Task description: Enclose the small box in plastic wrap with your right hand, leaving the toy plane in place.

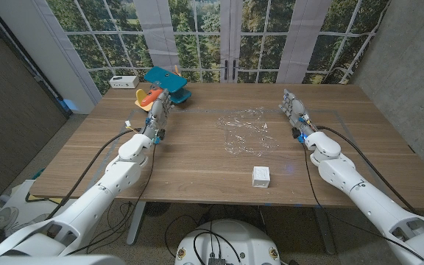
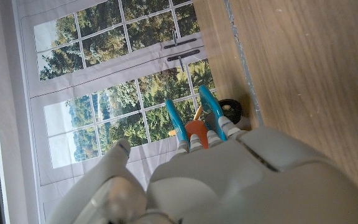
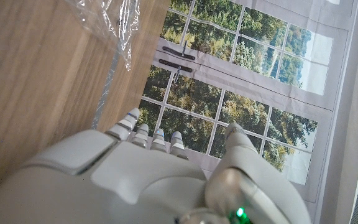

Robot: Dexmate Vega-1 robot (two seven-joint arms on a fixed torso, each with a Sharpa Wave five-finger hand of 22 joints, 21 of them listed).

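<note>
The small white box (image 1: 261, 177) sits near the table's front edge, right of centre. A crumpled sheet of clear plastic wrap (image 1: 247, 132) (image 3: 107, 18) lies on the wood at mid-table, behind the box. The teal and orange toy plane (image 1: 166, 85) (image 2: 194, 121) stands at the back left. My left hand (image 1: 159, 110) (image 2: 216, 180) reaches up to the plane, fingers straight, holding nothing; whether it touches the plane I cannot tell. My right hand (image 1: 294, 110) (image 3: 148, 180) stands to the right of the wrap, fingers extended, holding nothing.
A small white device (image 1: 124, 81) sits at the back left corner beside the plane. The wrap and the white box lie between the arms. A window wall stands behind the table, and a grey wall on the right.
</note>
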